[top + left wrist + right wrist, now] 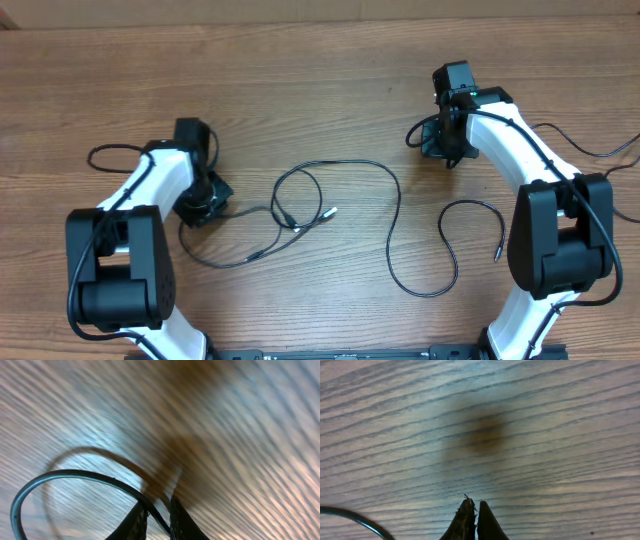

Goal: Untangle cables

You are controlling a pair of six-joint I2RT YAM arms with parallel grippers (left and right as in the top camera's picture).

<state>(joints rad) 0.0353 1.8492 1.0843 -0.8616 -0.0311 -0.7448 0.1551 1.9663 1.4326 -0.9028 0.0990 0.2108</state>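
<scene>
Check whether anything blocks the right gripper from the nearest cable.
Nothing visible does. The right gripper, shut and empty, hangs over bare table; only wood lies between it and the nearest cable toward the table's middle.

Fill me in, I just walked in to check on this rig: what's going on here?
Thin black cables lie in loose loops across a wooden table, waiting to be untangled. The left gripper is partly open at a loop at the left end of the spread. The right gripper is shut and empty over bare wood, off to the right.
</scene>
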